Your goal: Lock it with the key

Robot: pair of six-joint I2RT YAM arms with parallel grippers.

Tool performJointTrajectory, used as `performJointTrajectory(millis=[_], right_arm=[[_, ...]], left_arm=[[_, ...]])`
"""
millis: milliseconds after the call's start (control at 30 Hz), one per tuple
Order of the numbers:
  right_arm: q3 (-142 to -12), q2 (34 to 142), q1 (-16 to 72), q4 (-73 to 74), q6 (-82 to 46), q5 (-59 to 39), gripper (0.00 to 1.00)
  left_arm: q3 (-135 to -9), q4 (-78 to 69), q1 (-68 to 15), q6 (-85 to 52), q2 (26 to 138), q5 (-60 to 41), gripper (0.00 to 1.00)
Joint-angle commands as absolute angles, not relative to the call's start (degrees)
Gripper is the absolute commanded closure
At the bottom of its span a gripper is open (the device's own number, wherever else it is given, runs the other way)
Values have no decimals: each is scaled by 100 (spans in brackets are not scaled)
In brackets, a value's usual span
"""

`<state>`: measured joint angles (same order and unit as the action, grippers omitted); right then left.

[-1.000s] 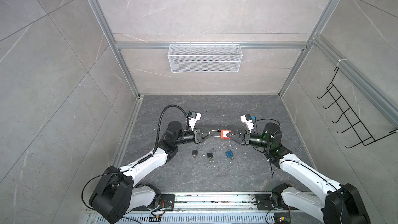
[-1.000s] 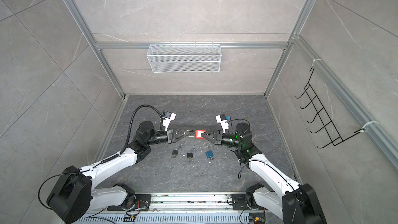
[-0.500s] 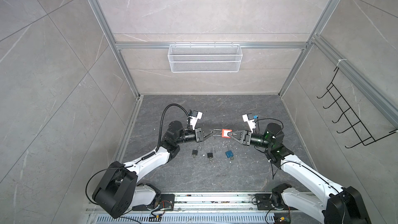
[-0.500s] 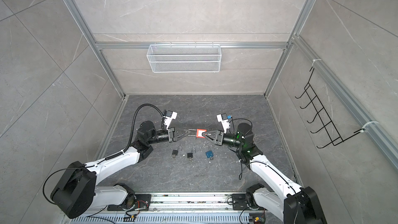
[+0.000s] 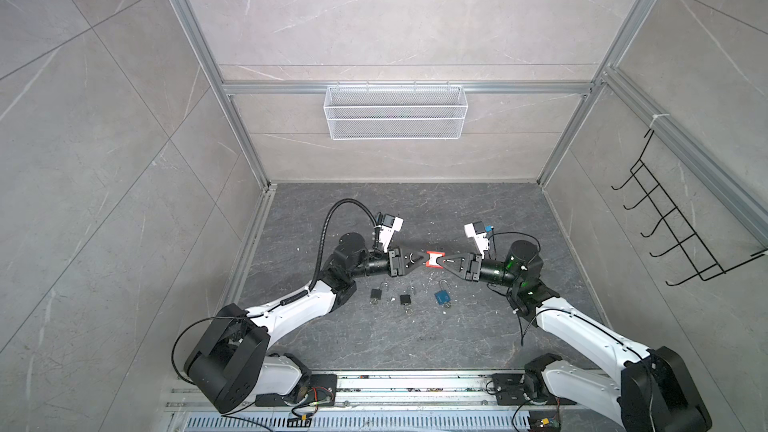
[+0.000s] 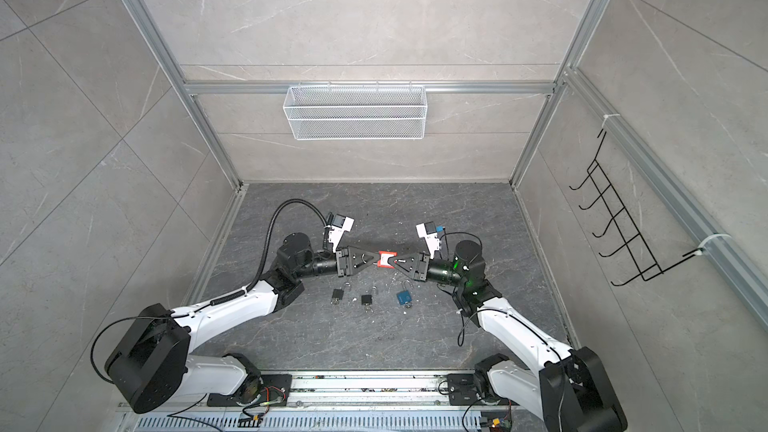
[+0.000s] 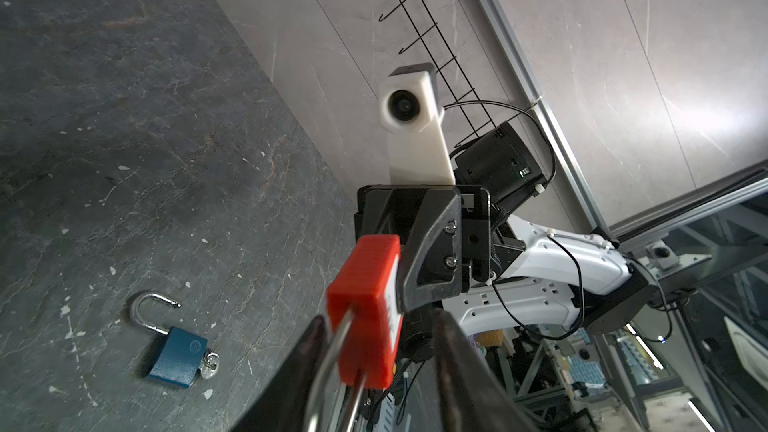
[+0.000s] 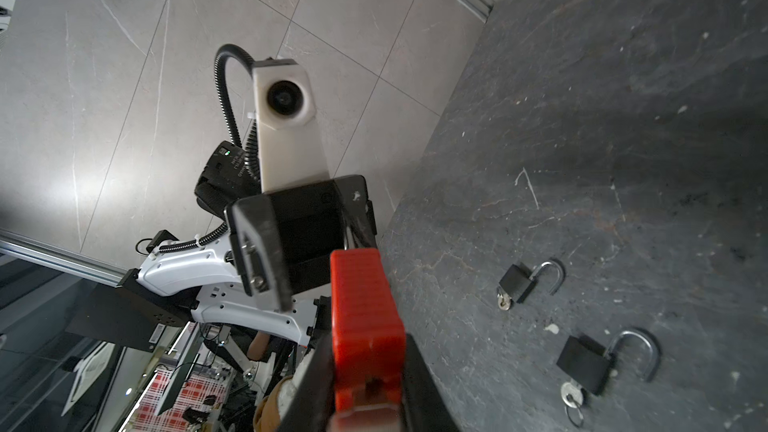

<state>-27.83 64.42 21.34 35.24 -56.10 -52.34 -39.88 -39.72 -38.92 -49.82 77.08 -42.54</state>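
I am using the blue padlock (image 5: 441,297) on the gray floor (image 5: 374,218) as my marker. It is lying flat with its loop open and a key (image 7: 210,363) sticking in its bottom end.

The red padlock (image 5: 435,260) is hanging in the air, off the floor. In both top views it is just past the blue padlock, on the back wall side.

My right gripper (image 5: 444,261) is squeezing the red padlock by its fat red body. It is reaching in from the right of the blue padlock.

My left gripper (image 5: 420,261) is reaching in from the left of the blue padlock and pointing at the red one. Its fingers (image 7: 453,363) are standing apart, one on each side of the silver loop (image 7: 332,363). They are not pinching it. I cannot tell if one finger is touching the loop.

Two black padlocks (image 5: 376,293) (image 5: 405,299) are lying on the floor in a row to the left of the blue padlock. Their loops are open too, and each one has a key in it.
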Motion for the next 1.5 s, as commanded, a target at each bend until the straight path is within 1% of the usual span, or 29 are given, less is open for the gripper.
performJointTrajectory(millis=[0,67,133,233,367,500,667,833,1133,1300,1467], right_arm=[[-2559,6561,2074,3745,-6005,-4900,100],[-2483,6543,2027,3783,-6076,-4756,100],[-2434,6502,2030,3836,-6083,-4668,100],[-2355,6440,2030,4217,-6452,-4611,100],[-2328,6386,2028,4666,-6790,-4562,100],[-2310,6270,2039,4937,-6902,-4465,100],[-2336,6183,2057,5166,-7023,-4387,100],[-2418,6293,2169,5344,-7054,-4328,100],[-2559,6675,2319,5638,-7042,-4201,100],[-2545,6686,2340,5710,-7047,-4133,100],[-2554,6692,2338,5722,-7036,-4136,100]], left_arm=[[-4067,-4226,-3808,-4602,7292,-4146,42],[-3907,-4267,-3630,-4626,7147,-3978,35],[-3804,-4304,-3529,-4644,7022,-3935,34],[-3728,-4303,-3524,-4621,6952,-3932,34],[-3552,-4765,-3524,-4888,7091,-3892,34],[-3581,-5159,-3561,-5166,7322,-3775,34],[-3637,-5203,-3577,-5319,7500,-3561,34],[-3785,-5460,-3679,-5502,7808,-3545,35],[-4251,-5801,-4113,-5669,8384,-3705,47],[-4267,-6110,-4148,-5911,8624,-3738,55],[-4333,-6293,-4169,-6046,8779,-3764,60]])
